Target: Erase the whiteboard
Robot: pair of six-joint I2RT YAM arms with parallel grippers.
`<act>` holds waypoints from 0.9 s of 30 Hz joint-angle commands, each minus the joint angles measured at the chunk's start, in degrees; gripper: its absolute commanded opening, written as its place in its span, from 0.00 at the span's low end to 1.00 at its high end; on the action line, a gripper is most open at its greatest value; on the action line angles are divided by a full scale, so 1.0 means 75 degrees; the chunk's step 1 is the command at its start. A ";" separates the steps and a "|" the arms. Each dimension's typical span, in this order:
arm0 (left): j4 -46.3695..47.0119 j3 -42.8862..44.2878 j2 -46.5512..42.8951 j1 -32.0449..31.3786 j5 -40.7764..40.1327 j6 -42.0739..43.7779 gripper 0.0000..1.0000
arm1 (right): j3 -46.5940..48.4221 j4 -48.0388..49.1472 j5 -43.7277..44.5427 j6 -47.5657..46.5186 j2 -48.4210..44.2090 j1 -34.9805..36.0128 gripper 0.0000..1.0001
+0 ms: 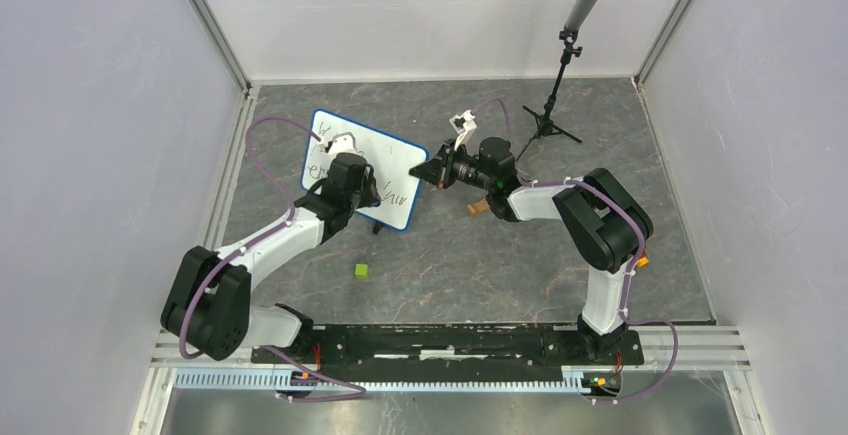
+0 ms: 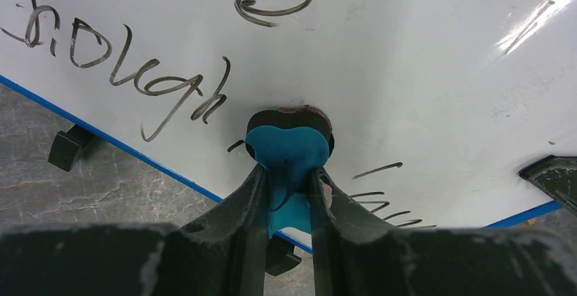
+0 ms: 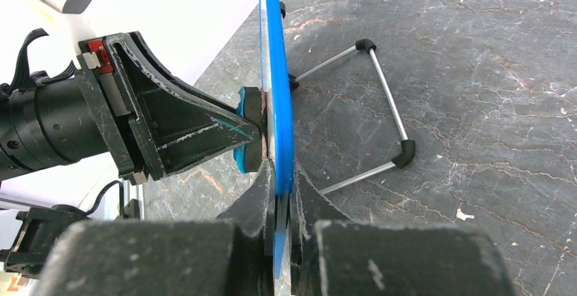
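Propped blue-framed whiteboard (image 1: pixel 385 155), black handwriting

Overhead camera looks down from behind; both close wrist cameras share the whiteboard (image 2: pixel 408 71).

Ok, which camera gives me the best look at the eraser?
Left wrist: the blue eraser sits mid-frame, pinched in the left fingers against the whiteboard. Right wrist shows it edge-on; in top external the left arm hides it.

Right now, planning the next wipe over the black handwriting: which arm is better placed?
Left: the left end effector presses a blue eraser onto the blue-framed white whiteboard; the right end effector clamps its edge.
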 commanded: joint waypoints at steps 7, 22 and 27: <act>-0.0071 -0.0289 -0.0249 0.1084 0.0371 -0.0534 0.19 | -0.0113 0.0692 -0.0266 -0.0560 0.0035 -0.0042 0.00; 0.0196 0.0476 0.0114 -0.0698 0.0441 -0.0100 0.17 | -0.0124 0.0859 -0.0351 -0.0447 0.0073 -0.0042 0.00; 0.0564 0.0512 0.0176 -0.1559 0.0184 0.0208 0.17 | -0.0136 0.0904 -0.0385 -0.0400 0.0096 -0.0042 0.00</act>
